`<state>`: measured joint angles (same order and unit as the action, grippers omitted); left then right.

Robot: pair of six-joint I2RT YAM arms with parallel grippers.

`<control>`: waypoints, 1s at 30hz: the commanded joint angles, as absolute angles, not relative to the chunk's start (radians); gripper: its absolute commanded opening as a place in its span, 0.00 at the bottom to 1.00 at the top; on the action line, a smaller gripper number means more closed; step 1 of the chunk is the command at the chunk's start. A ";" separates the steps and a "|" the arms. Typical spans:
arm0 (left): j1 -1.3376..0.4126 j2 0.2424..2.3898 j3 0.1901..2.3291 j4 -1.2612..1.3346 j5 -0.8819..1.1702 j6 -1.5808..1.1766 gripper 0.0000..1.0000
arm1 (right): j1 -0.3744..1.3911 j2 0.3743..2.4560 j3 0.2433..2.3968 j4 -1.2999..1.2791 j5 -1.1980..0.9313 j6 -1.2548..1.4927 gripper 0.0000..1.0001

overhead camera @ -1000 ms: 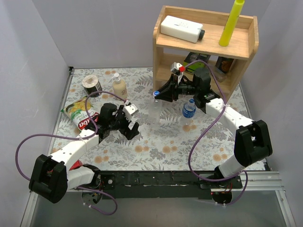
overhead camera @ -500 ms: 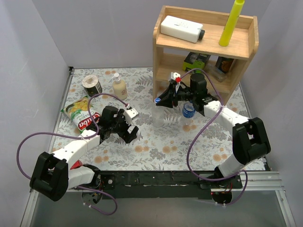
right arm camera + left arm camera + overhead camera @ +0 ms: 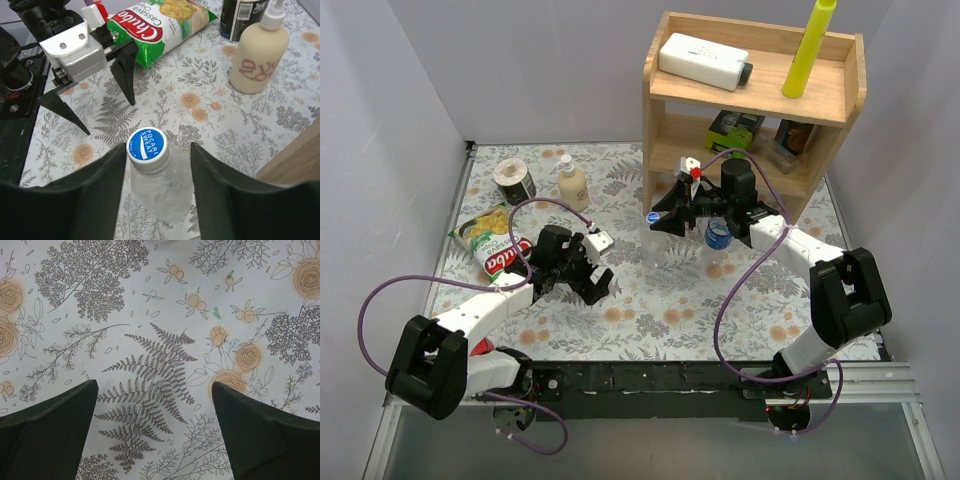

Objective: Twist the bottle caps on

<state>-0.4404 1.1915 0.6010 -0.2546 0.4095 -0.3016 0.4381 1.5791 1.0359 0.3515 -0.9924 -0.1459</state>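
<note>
The plain clear bottle (image 3: 162,192) stands upright on the floral cloth with a blue cap (image 3: 148,146) on its neck. My right gripper (image 3: 157,146) is open around that neck; the left finger is at the cap's edge and the right finger stands off. In the top view the gripper (image 3: 658,218) is at this cap (image 3: 652,217). The blue-labelled bottle (image 3: 719,236) stands just right of it, partly hidden by my right wrist. My left gripper (image 3: 154,385) is open and empty, low over the cloth (image 3: 598,283).
A cream pump bottle (image 3: 572,185), a dark can (image 3: 514,180) and a snack bag (image 3: 490,243) lie at the back left. A wooden shelf (image 3: 760,95) stands behind my right arm. My left gripper (image 3: 100,95) points toward the plain bottle.
My right gripper and the blue cap between its fingers have shifted a little toward the near side. My left gripper has drifted slightly.
</note>
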 commanded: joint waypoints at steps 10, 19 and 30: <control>-0.436 1.204 0.612 -0.242 0.463 -0.282 0.98 | 0.437 1.583 1.049 0.348 -0.973 -0.149 0.67; -0.436 1.207 0.614 -0.229 0.454 -0.295 0.98 | 0.427 1.471 1.169 -0.028 -0.882 -0.315 0.89; -0.434 1.232 0.649 -0.232 0.431 -0.285 0.98 | 0.420 1.220 1.201 -0.510 -0.167 -0.249 0.90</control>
<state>-0.4404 1.2236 0.6052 -0.2497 0.4393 -0.2951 0.4248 1.2491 1.1263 -0.2691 -0.5404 -0.2996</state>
